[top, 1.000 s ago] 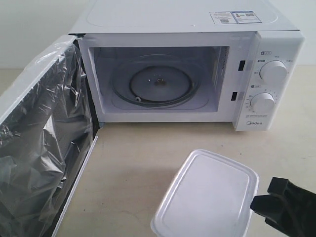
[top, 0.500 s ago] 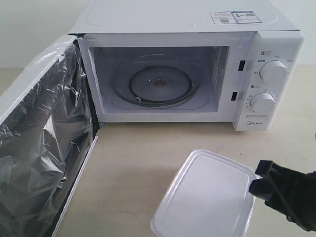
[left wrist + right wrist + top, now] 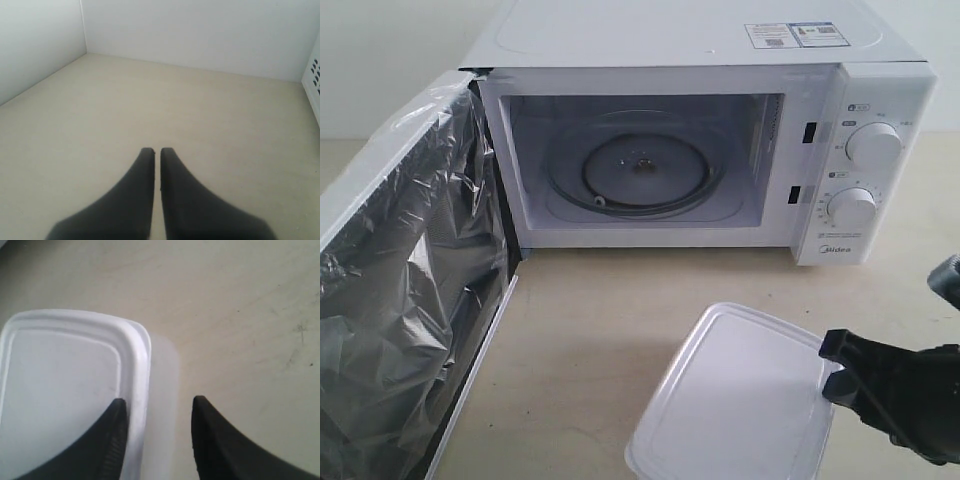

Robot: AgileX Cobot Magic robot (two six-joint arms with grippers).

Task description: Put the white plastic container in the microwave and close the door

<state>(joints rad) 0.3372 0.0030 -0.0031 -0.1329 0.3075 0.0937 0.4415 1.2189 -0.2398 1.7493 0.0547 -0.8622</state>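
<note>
The white plastic container [image 3: 735, 398] lies lidded on the table in front of the microwave [image 3: 700, 130]. The door [image 3: 405, 290] stands swung wide open at the left, its crinkled film showing; the glass turntable [image 3: 642, 168] inside is bare. My right gripper [image 3: 832, 365] is open at the container's right edge; in the right wrist view the gripper [image 3: 159, 405] straddles the rim of the container [image 3: 65, 390], one finger over the lid, the other outside the wall. My left gripper [image 3: 157, 150] is shut on nothing above bare table; it is out of the exterior view.
Two round knobs [image 3: 872, 145] sit on the microwave's panel at the right. The open door takes up the left side of the table [image 3: 590, 330]. A white wall [image 3: 200, 35] and the microwave's vented side [image 3: 314, 75] show in the left wrist view.
My right gripper has moved up and leftward from the lower right corner until its fingers reach the container's right edge. The container, door and left gripper have not moved.
</note>
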